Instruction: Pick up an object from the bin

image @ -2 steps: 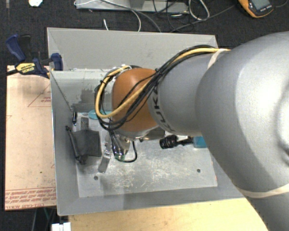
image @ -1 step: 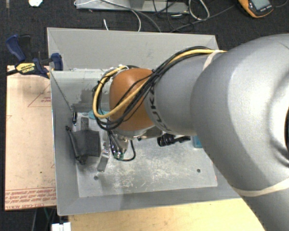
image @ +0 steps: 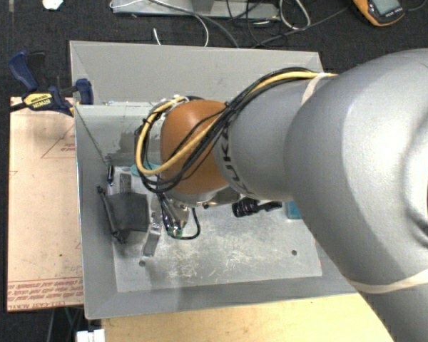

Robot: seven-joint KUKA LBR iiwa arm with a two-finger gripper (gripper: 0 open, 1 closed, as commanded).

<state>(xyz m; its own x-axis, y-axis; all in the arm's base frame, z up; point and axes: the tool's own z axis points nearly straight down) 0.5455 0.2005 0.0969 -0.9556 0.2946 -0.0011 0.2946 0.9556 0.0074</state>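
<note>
1. The arm (image: 328, 155) is cut off by the right and lower edges and covers the right part of the bin (image: 200, 271).
2. The orange cover (image: 192, 144) and cables (image: 271, 79) hide the bin's middle and most of the gripper (image: 155, 239).
3. A teal thing (image: 293, 210) peeks from under the arm; its kind cannot be told.
4. A teal bit (image: 138, 168) left of the cover is mostly hidden.
5. A black thing (image: 126, 214) by the left wall is too dark to name.
6. A black cylinder (image: 255, 206) under the arm may be robot or loose thing.

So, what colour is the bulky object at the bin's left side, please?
The bulky object is dark grey, clearest in camera view.
</note>
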